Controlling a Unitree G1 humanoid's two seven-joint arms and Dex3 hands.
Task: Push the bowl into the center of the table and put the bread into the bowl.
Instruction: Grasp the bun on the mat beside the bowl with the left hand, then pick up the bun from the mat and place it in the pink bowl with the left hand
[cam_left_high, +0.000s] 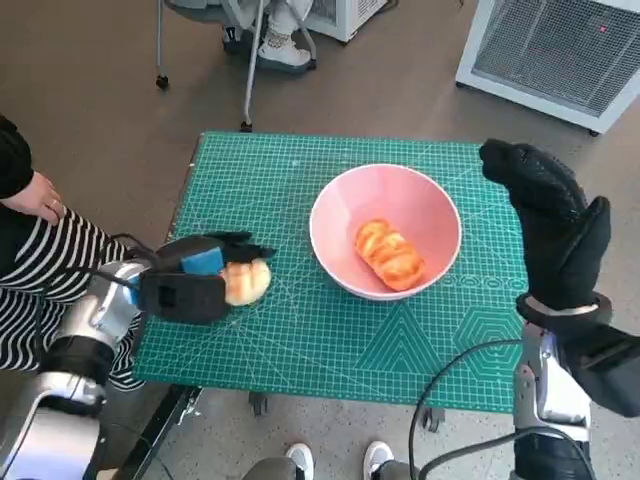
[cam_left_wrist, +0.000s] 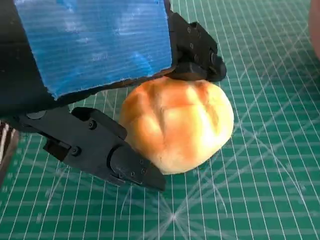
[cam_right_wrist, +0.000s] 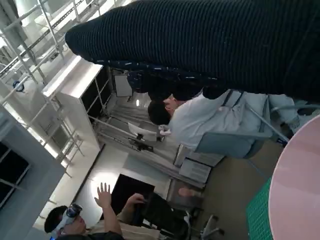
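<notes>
A pink round bowl (cam_left_high: 385, 231), upright just right of table centre, contains one elongated golden scored bread (cam_left_high: 389, 254) lying diagonally from 10 to 4 o'clock, while a second pale round bread roll (cam_left_high: 246, 281) sits at the bowl's 8 o'clock, well apart from it.

The table (cam_left_high: 300, 340) carries a green gridded cutting mat (cam_left_high: 260, 170) and stands on a brown floor (cam_left_high: 90, 90). At 1 o'clock from the table: a white slatted appliance (cam_left_high: 560, 50). At 11 o'clock: metal chair legs (cam_left_high: 250, 70) with casters. At 9 o'clock: a seated person (cam_left_high: 40, 250) in striped clothing.
</notes>
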